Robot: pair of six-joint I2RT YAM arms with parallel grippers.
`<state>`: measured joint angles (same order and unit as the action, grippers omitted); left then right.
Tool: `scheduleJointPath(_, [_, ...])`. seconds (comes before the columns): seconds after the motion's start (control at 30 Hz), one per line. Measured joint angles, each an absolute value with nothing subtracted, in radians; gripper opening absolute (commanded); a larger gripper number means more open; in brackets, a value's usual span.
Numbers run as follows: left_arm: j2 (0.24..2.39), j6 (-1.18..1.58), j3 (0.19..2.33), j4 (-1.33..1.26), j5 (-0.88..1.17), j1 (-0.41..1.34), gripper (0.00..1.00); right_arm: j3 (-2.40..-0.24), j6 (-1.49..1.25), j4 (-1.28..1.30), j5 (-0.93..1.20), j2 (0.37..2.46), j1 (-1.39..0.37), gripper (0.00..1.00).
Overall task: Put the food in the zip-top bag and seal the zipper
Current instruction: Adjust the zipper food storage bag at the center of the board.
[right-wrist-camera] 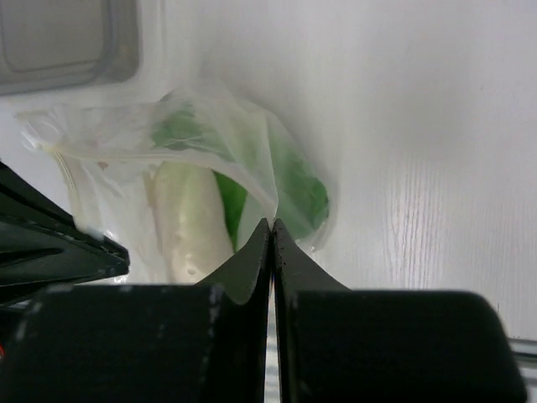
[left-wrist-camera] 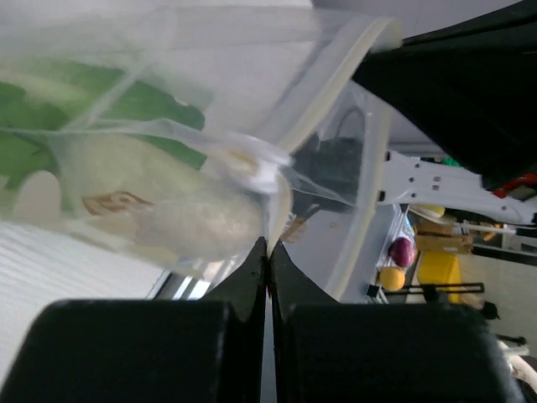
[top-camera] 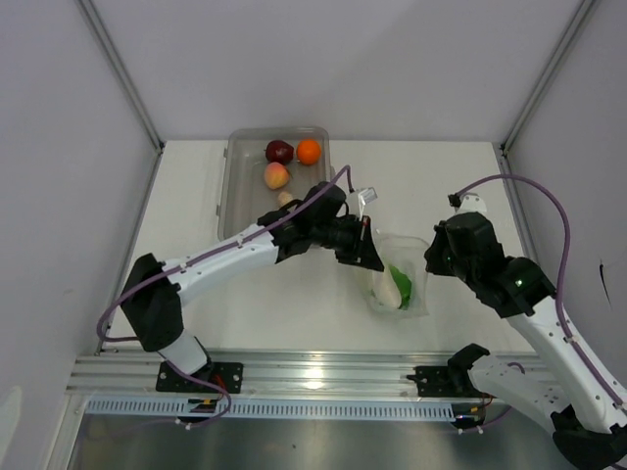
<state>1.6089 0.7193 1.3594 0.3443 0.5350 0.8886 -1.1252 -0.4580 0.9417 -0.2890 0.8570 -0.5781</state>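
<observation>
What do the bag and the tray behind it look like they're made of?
The bag looks like thin, soft clear plastic film: it crinkles, folds and shows the radish through it. The tray looks like rigid translucent grey plastic, probably moulded: straight walls, rounded corners.

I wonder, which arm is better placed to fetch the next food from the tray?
Left, probably: the left hand, pinching the zip-top bag, lies near the tray, close to the beige lump. The right hand pinches the bag's side away from the tray and could hold it open.
</observation>
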Motion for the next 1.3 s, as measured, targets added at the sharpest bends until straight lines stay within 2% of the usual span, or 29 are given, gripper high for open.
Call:
scheduleJointPath(0.23, [1.64,0.778,1.137,0.252,0.589,0.889,0.0,-1.113,-0.547,0.957,-0.276,0.949,-0.604,0.0])
scheduleJointPath(0.37, [1.598,0.772,1.151,0.28,0.59,0.884,0.01,-1.18,-0.579,0.97,-0.311,0.977,-0.643,0.0])
scheduleJointPath(0.63, [1.497,0.727,1.212,0.321,0.606,0.842,0.03,-1.186,-0.65,0.972,-0.359,0.897,-0.69,0.0])
scheduleJointPath(0.7, [1.508,0.723,1.235,0.326,0.606,0.833,0.14,-1.188,-0.65,0.976,-0.36,0.903,-0.694,0.0])
scheduleJointPath(0.73, [1.515,0.722,1.244,0.326,0.606,0.83,0.14,-1.189,-0.649,0.976,-0.36,0.906,-0.694,0.0])
scheduleJointPath(0.77, [1.523,0.725,1.253,0.327,0.606,0.829,0.23,-1.193,-0.636,0.978,-0.362,0.916,-0.694,0.0])
scheduleJointPath(0.83, [1.544,0.722,1.268,0.317,0.603,0.828,0.32,-1.209,-0.609,0.98,-0.37,0.946,-0.694,0.0])
scheduleJointPath(0.87, [1.552,0.723,1.271,0.314,0.597,0.828,0.43,-1.216,-0.59,0.978,-0.377,0.965,-0.694,0.0])
scheduleJointPath(1.0, [1.593,0.709,1.313,0.336,0.552,0.826,0.63,-1.226,-0.509,0.96,-0.384,1.011,-0.68,0.0])
scheduleJointPath(1.03, [1.606,0.701,1.339,0.351,0.535,0.825,0.72,-1.227,-0.483,0.953,-0.371,1.021,-0.659,0.0])
scheduleJointPath(1.2, [1.614,0.666,1.432,0.408,0.408,0.799,0.91,-1.226,-0.386,0.892,-0.329,1.055,-0.558,0.0])
scheduleJointPath(1.23, [1.614,0.654,1.456,0.426,0.37,0.789,0.98,-1.226,-0.369,0.876,-0.32,1.063,-0.537,0.0])
scheduleJointPath(1.3, [1.613,0.628,1.507,0.464,0.294,0.762,1.0,-1.226,-0.341,0.846,-0.296,1.084,-0.501,0.0])
